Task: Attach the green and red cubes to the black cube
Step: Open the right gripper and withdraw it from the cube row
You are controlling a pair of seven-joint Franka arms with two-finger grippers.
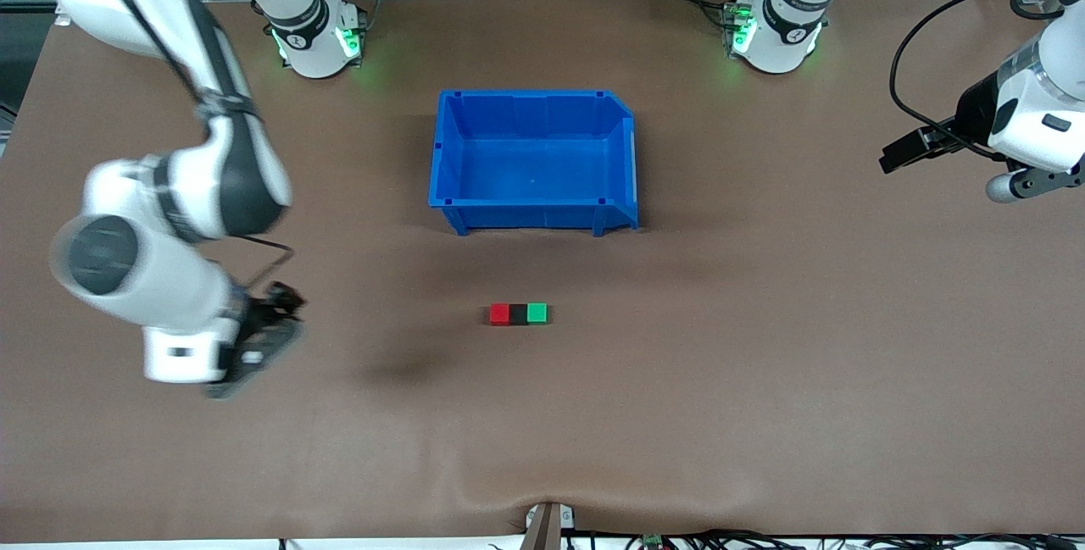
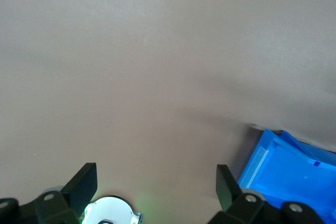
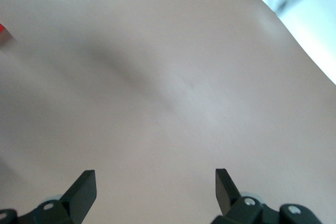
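The red cube (image 1: 500, 313), the black cube (image 1: 518, 313) and the green cube (image 1: 536, 313) lie in a touching row on the brown table, black in the middle, nearer to the front camera than the blue bin. A sliver of the red cube shows in the right wrist view (image 3: 3, 30). My right gripper (image 1: 284, 310) is open and empty, over the table toward the right arm's end, apart from the row. My left gripper (image 1: 898, 156) is open and empty, held over the left arm's end of the table.
An empty blue bin (image 1: 534, 219) stands mid-table, between the cubes and the arm bases; its corner shows in the left wrist view (image 2: 294, 166). The left arm's base (image 2: 110, 211) shows there too. The table's edge (image 3: 294, 30) shows in the right wrist view.
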